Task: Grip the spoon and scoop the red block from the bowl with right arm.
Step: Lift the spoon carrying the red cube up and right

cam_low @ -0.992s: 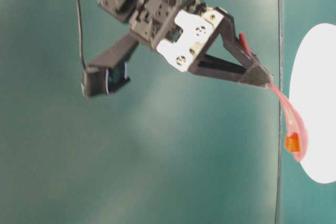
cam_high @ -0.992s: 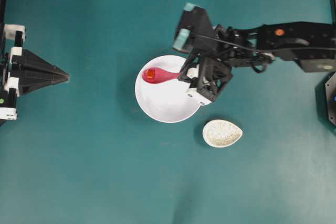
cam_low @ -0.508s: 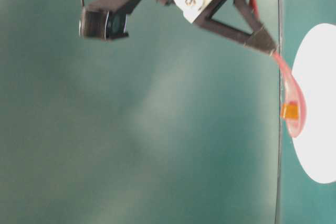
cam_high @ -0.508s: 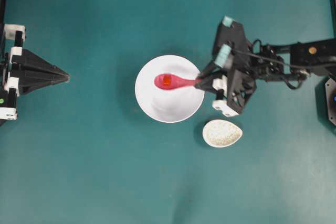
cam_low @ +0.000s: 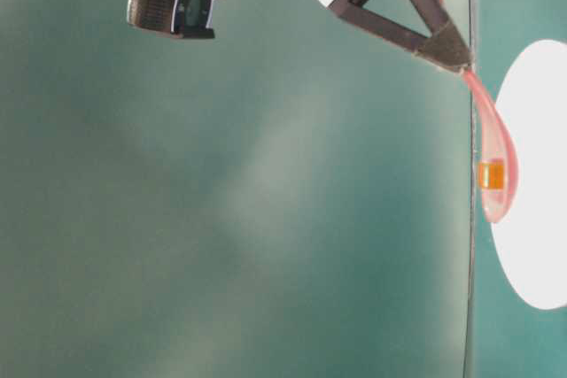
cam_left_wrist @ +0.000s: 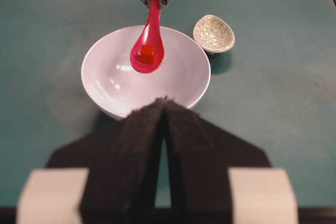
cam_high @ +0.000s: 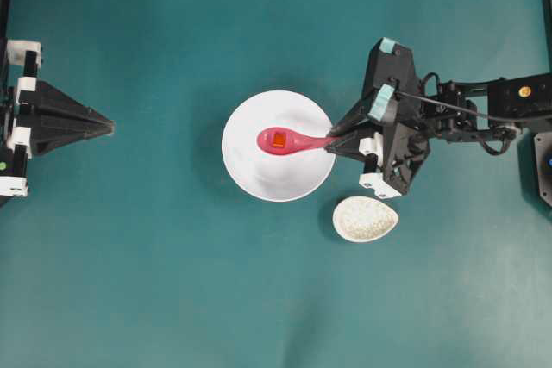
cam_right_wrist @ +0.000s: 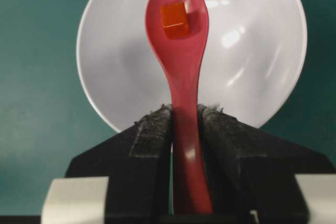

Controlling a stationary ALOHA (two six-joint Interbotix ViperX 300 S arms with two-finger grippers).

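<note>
Red block (cam_right_wrist: 175,20) in spoon (cam_right_wrist: 177,35) scoop, over white bowl (cam_right_wrist: 252,51).

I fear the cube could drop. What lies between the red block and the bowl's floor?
Only the spoon's scoop: the red block sits in it, above the bowl, in the left wrist view.

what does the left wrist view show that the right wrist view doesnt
Only the left wrist view shows the left tool, pads together with nothing between them, and the speckled dish beside the bowl. Only the right wrist view shows the right tool close up, clamped on the spoon handle. Both show the red block sitting in the spoon's scoop over the white bowl.
</note>
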